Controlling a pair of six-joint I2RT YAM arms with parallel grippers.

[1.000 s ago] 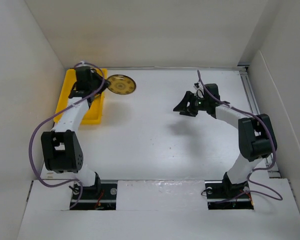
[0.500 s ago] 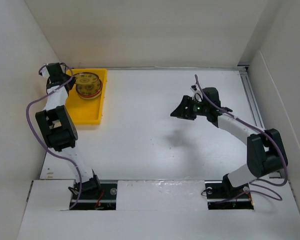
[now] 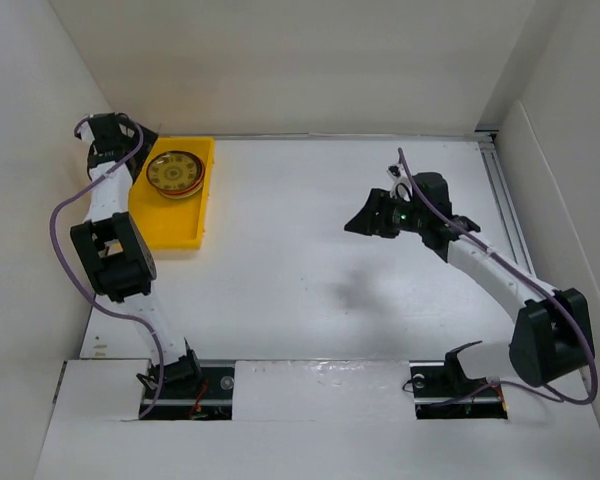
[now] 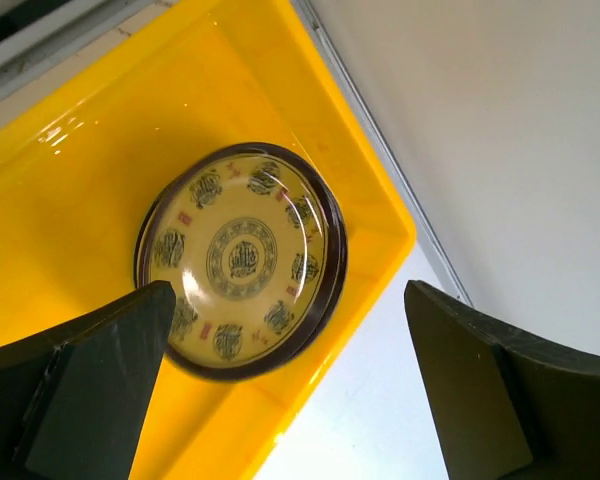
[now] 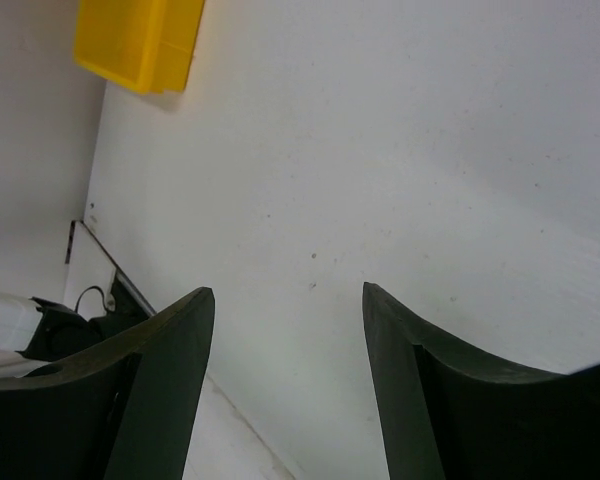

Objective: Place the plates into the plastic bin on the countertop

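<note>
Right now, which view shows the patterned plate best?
Left wrist: the patterned plate sits mid-frame, motifs legible, lying in the yellow bin. Top external shows the plate small. Right wrist shows only a bin corner, no plate.

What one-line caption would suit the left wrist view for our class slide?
Open left tool above an olive-gold patterned plate lying in the yellow bin.

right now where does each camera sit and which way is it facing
top external: above, behind the arms, facing down on the countertop; shows both arms, left hand, right hand.
left wrist: on the left hand, facing down at the olive-gold patterned plate in the yellow bin; shows its open fingers.
right wrist: on the right hand, facing across bare countertop toward the bin's corner; shows its open fingers.
shared: top and left wrist both see that plate.
</note>
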